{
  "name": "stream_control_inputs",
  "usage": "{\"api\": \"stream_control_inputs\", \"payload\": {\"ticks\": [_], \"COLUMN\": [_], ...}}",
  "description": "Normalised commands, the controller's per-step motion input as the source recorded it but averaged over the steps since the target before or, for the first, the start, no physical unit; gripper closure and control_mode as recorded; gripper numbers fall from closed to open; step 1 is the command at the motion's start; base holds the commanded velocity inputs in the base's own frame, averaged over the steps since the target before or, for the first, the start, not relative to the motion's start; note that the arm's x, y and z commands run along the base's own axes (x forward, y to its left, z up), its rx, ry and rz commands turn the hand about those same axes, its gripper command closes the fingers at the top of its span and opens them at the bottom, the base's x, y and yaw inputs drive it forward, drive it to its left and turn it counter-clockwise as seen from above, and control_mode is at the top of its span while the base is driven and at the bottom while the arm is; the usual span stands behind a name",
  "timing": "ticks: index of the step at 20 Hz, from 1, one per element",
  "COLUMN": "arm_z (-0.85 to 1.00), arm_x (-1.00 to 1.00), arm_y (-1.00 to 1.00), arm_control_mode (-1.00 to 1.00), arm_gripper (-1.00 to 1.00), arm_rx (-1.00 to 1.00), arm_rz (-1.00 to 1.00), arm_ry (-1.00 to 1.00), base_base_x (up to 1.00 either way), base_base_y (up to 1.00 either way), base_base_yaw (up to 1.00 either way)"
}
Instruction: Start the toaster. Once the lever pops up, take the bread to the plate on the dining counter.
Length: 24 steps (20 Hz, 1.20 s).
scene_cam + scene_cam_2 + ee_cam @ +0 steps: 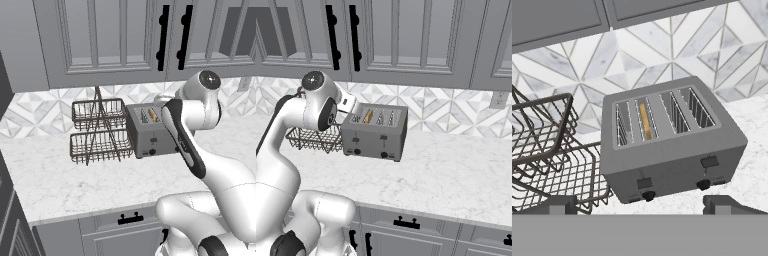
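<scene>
The two-finger gripper (640, 204) is hovering wide open before the boxy grey metal toaster (671, 142), which is holding the tan bread slice (645, 121) beside the two-tier wire basket rack (549, 160).

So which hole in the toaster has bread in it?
The second slot from the basket side of the toaster: the bread shows orange inside; the others look empty.
</scene>
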Motion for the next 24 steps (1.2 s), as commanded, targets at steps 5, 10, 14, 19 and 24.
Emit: {"api": "stream_control_inputs", "payload": {"ticks": [5,10,14,19,24], "arm_z": [0.00,0.00,0.00,0.00,0.00], "arm_x": [0.00,0.00,0.00,0.00,0.00], "arm_y": [0.00,0.00,0.00,0.00,0.00], "arm_control_mode": [-1.00,-1.00,-1.00,-1.00,-1.00], "arm_gripper": [-1.00,-1.00,-1.00,-1.00,-1.00], "arm_rx": [0.00,0.00,0.00,0.00,0.00], "arm_rz": [0.00,0.00,0.00,0.00,0.00], "arm_ry": [0.00,0.00,0.00,0.00,0.00], "base_base_x": [0.00,0.00,0.00,0.00,0.00], "base_base_y": [0.00,0.00,0.00,0.00,0.00], "base_base_yaw": [0.00,0.00,0.00,0.00,0.00]}}
